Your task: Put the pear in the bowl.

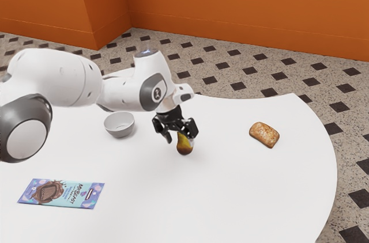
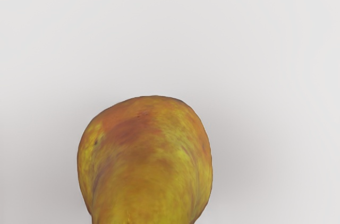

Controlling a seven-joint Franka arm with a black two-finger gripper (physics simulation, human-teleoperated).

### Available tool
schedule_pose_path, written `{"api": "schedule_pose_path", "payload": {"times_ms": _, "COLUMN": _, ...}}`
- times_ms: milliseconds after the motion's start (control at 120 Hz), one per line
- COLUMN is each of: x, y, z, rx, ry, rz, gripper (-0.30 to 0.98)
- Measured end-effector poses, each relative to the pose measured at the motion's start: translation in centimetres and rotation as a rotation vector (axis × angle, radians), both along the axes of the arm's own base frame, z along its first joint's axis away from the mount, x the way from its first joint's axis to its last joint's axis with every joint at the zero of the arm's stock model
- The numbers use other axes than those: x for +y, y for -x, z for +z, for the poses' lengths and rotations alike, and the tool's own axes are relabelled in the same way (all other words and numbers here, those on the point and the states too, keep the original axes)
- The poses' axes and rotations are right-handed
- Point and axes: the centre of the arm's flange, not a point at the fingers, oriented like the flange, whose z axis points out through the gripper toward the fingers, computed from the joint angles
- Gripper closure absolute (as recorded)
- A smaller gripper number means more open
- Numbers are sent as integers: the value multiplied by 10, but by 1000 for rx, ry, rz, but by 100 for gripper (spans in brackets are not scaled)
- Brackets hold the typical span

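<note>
Indoor room is being shown by orange walls (image 1: 242,1) and diamond-patterned floor (image 1: 228,61); kitchen or dining area is being suggested by bowl (image 1: 120,125), bread (image 1: 264,134), white table (image 1: 230,197).

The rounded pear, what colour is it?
The pear is mottled yellow and orange, clearest in wrist view.

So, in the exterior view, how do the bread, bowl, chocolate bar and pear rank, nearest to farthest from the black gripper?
1. Pear, right at the gripper.
2. Bowl, toward the exterior view's left.
3. Bread, toward the exterior view's right.
4. Chocolate bar, at the exterior view's lower left.
</note>
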Motion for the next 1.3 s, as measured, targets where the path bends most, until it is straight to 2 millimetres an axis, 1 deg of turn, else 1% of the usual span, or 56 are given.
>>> {"api": "schedule_pose_path", "payload": {"times_ms": 67, "x": 5, "y": -2, "z": -6, "rx": 2, "ry": 5, "rz": 6, "gripper": 5}}
{"api": "schedule_pose_path", "payload": {"times_ms": 167, "x": 6, "y": -3, "z": -10, "rx": 2, "ry": 13, "rz": 8, "gripper": 10}}
{"api": "schedule_pose_path", "payload": {"times_ms": 333, "x": 6, "y": -6, "z": -11, "rx": -14, "ry": 35, "rz": 18, "gripper": 14}}
{"api": "schedule_pose_path", "payload": {"times_ms": 583, "x": 9, "y": -9, "z": -13, "rx": -36, "ry": 74, "rz": 50, "gripper": 16}}
{"api": "schedule_pose_path", "payload": {"times_ms": 792, "x": 15, "y": -11, "z": -18, "rx": -47, "ry": 72, "rz": 52, "gripper": 20}}
{"api": "schedule_pose_path", "payload": {"times_ms": 1017, "x": 20, "y": -13, "z": -17, "rx": -70, "ry": 92, "rz": 79, "gripper": 24}}
{"api": "schedule_pose_path", "payload": {"times_ms": 1158, "x": 22, "y": -13, "z": -28, "rx": -60, "ry": 92, "rz": 85, "gripper": 25}}
{"api": "schedule_pose_path", "payload": {"times_ms": 1300, "x": 22, "y": -13, "z": -31, "rx": -61, "ry": 94, "rz": 87, "gripper": 26}}
